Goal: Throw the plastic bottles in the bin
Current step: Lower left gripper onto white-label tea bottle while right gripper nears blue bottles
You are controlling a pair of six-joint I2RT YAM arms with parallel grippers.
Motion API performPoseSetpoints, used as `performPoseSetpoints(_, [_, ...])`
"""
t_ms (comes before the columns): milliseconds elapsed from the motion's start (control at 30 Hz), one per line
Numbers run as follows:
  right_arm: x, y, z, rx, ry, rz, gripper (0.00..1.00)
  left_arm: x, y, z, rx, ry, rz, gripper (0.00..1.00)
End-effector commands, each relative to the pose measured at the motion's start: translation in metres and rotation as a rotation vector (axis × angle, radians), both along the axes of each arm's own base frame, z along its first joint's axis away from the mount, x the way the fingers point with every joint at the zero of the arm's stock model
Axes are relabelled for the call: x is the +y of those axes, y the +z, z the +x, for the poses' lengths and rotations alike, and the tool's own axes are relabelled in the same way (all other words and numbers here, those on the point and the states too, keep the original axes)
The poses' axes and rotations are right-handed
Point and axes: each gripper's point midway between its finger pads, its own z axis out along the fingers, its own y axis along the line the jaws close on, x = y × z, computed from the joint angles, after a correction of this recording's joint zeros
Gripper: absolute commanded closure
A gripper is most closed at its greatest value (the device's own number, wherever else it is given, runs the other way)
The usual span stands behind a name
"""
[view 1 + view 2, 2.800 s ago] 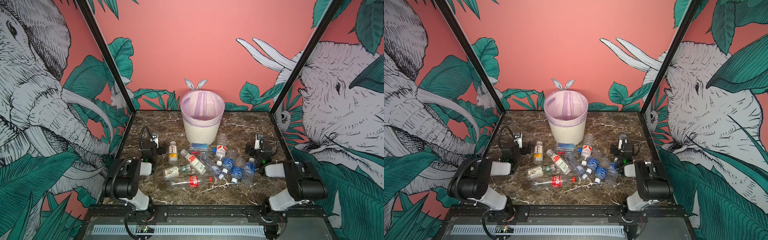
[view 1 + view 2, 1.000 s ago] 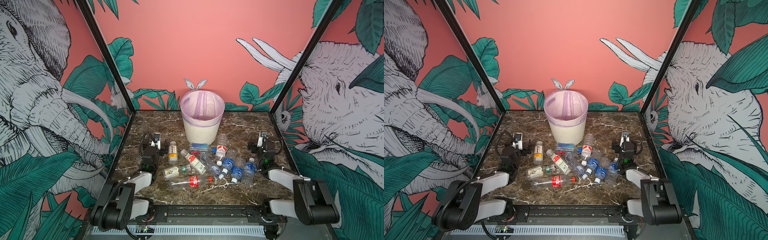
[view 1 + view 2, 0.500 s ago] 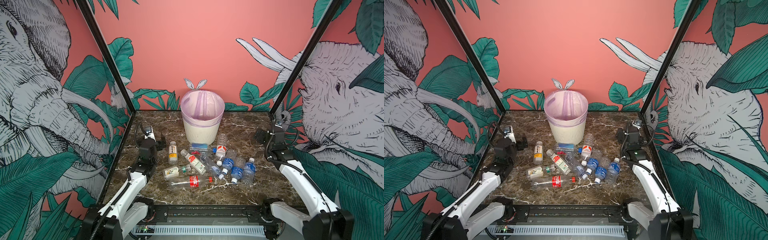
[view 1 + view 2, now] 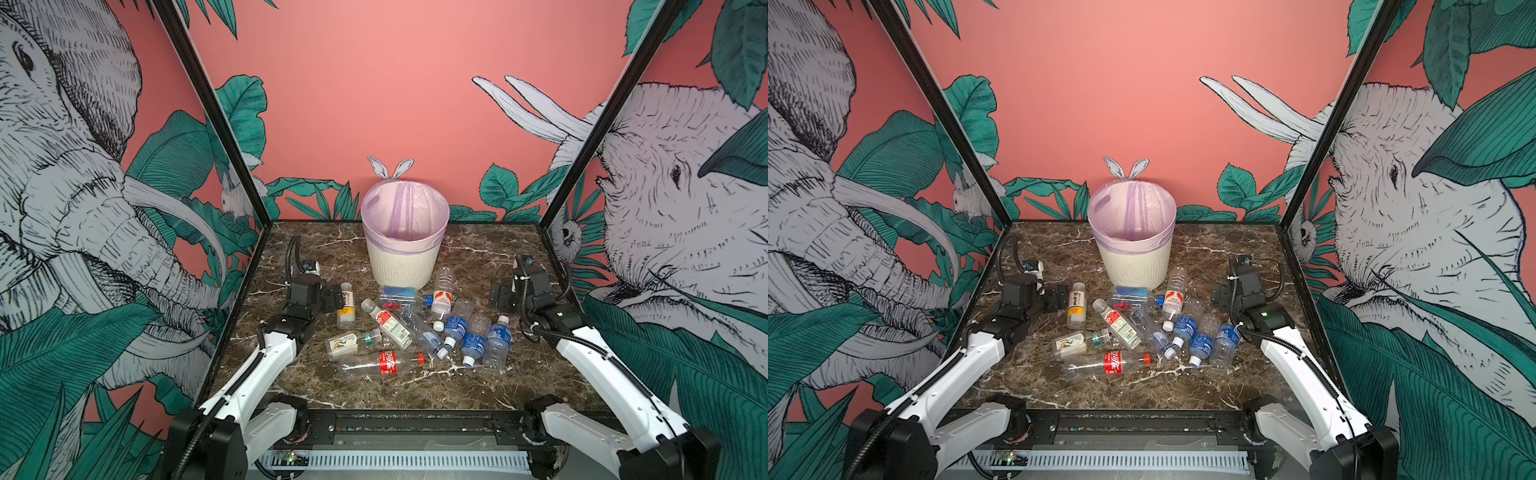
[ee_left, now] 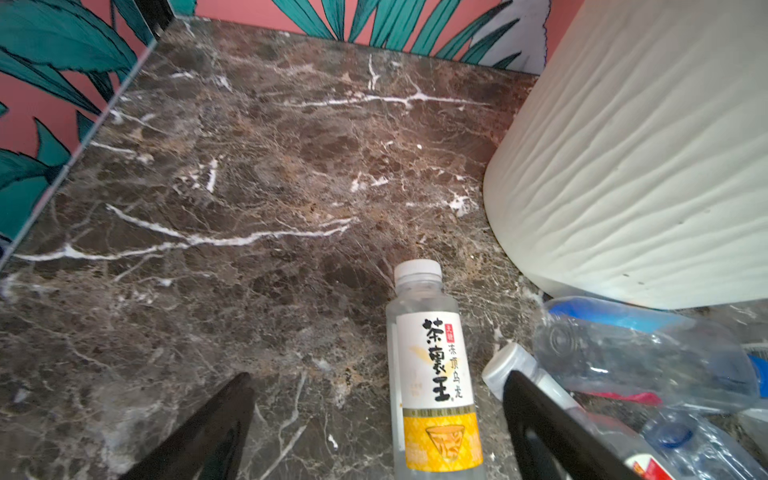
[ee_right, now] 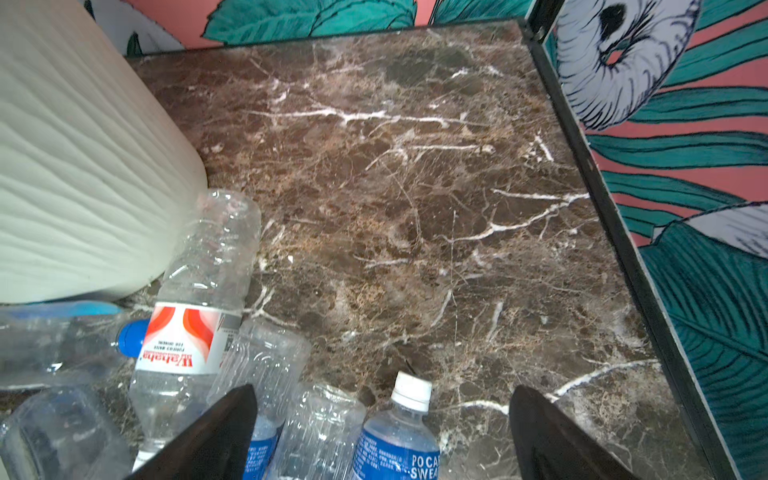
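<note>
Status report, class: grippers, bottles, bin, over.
Left gripper open beside yellow-labelled clear plastic bottle. Right gripper open, empty. Clear plastic bottles all on marble tabletop. Round cream ribbed plastic bin: mouth unobstructed.

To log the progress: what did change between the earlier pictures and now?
Both arms unfolded and stretched forward. The left gripper moved to the yellow-label tea bottle, the right gripper toward the Pocari Sweat bottle; both open, nothing grasped. The bottles and the bin stayed in place.
</note>
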Motion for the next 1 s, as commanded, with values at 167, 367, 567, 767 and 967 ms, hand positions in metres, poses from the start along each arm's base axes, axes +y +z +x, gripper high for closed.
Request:
performPoseSetpoints(167, [0.019, -0.029, -0.021, 0.116, 0.067, 0.045, 0.08, -0.032, -0.022, -0.003, 0.160, -0.084, -0.074, 0.10])
performPoseSetpoints(367, [0.023, -0.038, -0.027, 0.141, 0.076, 0.052, 0.09, -0.042, -0.044, -0.002, 0.242, -0.113, -0.055, 0.12])
performPoseSetpoints(567, [0.025, -0.043, -0.030, 0.156, 0.086, 0.060, 0.09, -0.042, -0.063, -0.001, 0.303, -0.122, -0.016, 0.14])
performPoseSetpoints(767, [0.029, -0.048, -0.031, 0.165, 0.092, 0.071, 0.08, -0.038, -0.081, -0.002, 0.350, -0.110, 0.024, 0.14])
performPoseSetpoints(967, [0.032, -0.055, -0.031, 0.178, 0.097, 0.076, 0.08, -0.038, -0.087, 0.000, 0.370, -0.114, 0.046, 0.16])
